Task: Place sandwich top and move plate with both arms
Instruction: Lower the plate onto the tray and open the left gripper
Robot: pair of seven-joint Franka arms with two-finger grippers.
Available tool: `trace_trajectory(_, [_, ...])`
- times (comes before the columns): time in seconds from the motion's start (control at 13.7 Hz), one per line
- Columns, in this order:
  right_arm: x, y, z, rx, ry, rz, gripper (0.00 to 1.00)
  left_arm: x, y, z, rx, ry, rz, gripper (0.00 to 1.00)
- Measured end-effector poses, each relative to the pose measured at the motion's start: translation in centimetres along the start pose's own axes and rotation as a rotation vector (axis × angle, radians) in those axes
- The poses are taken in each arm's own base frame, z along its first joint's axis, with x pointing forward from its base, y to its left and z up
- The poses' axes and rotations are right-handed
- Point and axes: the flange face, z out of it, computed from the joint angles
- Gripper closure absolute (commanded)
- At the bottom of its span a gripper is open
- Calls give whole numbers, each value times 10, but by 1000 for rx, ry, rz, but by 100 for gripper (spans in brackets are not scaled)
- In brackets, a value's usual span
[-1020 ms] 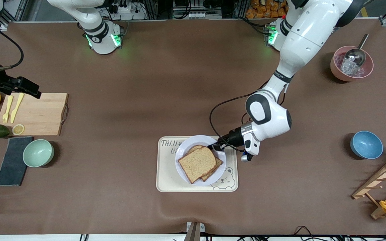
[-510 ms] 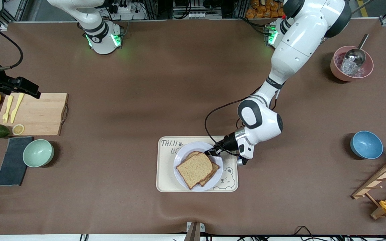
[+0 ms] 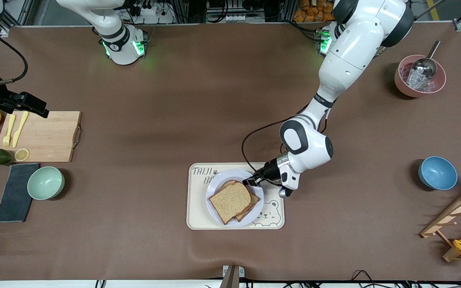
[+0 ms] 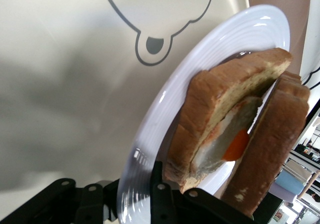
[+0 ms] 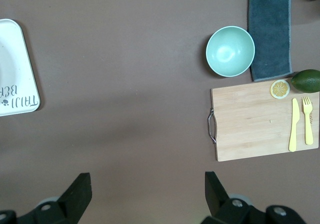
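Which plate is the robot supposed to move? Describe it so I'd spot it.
Find the cream bear-printed tray near the middle of the brown table. The plate sits on it, its rim pinched by the left gripper. It is round, pale lavender-white, and alone carries stacked bread.

Glossy plate (image 3: 218, 182), porous sandwich top (image 3: 230, 201), matt tray (image 3: 198, 218), wooden cutting board (image 3: 46, 138).
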Motion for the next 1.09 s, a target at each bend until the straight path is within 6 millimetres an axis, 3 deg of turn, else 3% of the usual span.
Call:
trace_trajectory(0.07, [0,0,0,0,0,0,0,-1,0,1,1,-2,1,0])
trace_trajectory(0.66, [0,0,0,0,0,0,0,-5,11,0,-14,0,15,0])
trace_trajectory(1.09, [0,0,0,0,0,0,0,-10,34,-24,-43,16,-19,0])
